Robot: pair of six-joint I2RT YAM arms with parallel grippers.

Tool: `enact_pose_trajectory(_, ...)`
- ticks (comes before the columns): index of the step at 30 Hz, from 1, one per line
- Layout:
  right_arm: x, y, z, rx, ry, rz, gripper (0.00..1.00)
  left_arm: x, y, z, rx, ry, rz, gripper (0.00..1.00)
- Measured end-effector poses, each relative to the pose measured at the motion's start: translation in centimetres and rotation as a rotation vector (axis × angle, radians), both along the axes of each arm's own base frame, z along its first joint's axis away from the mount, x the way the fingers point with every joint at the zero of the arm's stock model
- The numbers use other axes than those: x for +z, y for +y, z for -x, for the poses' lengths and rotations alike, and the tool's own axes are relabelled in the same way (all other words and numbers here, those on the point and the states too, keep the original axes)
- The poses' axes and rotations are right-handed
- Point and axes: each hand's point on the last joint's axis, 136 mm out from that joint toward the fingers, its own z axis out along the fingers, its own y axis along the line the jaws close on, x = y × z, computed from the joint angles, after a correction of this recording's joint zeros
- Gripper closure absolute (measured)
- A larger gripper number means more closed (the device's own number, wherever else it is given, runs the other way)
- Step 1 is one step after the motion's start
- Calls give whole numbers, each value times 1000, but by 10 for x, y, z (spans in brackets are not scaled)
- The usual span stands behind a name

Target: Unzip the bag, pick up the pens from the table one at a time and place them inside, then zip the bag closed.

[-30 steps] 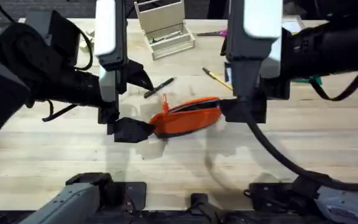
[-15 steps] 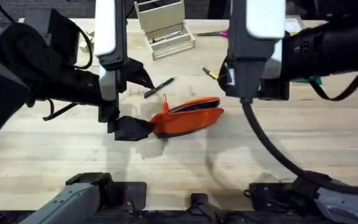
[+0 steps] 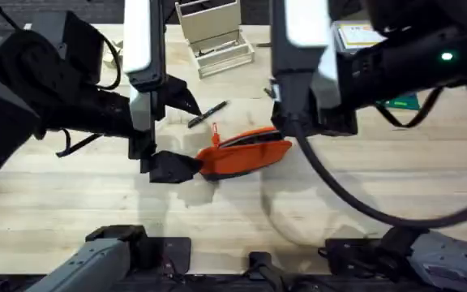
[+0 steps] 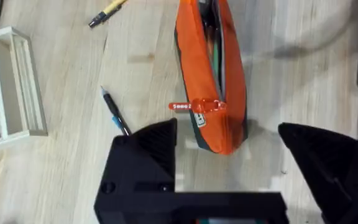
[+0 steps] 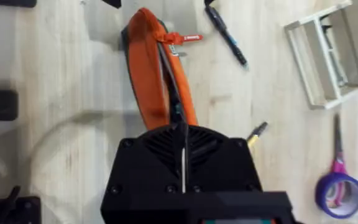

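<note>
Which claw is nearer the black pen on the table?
Left. The left claw sits at the orange pouch's zipper-pull end, just below the black pen; the right claw hangs over the pouch's opposite end.

white tray organizer upright; purple-handled scissors flat nearby.

The right claw hides the bag's near end.

Both arms are showing black jointed bodies with white upper link covers. A black cable is looping from the right arm, where a green light is glowing. The left arm is carrying black angular fingers.
</note>
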Motion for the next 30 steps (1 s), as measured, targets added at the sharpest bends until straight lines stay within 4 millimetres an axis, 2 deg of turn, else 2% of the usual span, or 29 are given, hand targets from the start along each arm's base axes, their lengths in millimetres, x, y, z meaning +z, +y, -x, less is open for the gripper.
enact_pose_trajectory(8,-25,4,1,10,100,53,970,0,0,0,0,0,0,6)
enact_pose_trajectory(25,-93,15,-12,10,282,181,969,0,0,0,0,0,0,7)
enact_pose_trajectory(30,-107,19,-18,10,302,196,969,0,0,0,0,0,0,6)
